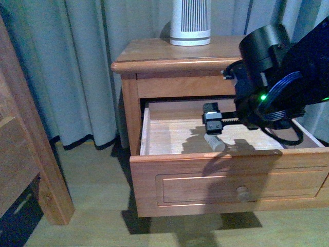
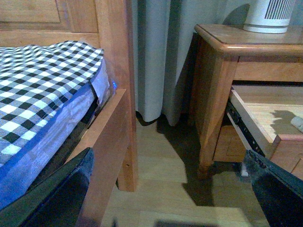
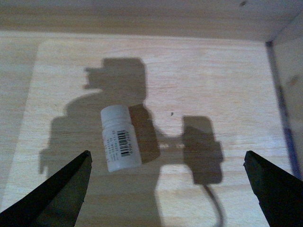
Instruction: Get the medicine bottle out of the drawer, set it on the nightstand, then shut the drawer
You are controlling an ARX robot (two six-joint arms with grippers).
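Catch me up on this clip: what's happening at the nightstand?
The right gripper is inside the open upper drawer of the nightstand, jaws spread wide, hovering over the medicine bottle. The bottle lies on its side on the drawer floor, untouched, so nothing has been lifted yet. The left gripper hangs open and empty off to the side, facing the bed frame. A white ribbed device stands on the nightstand top.

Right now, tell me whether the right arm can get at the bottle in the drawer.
Probably yes. The drawer is pulled open, the right end effector hangs open above the bottle, and nothing lies between them.
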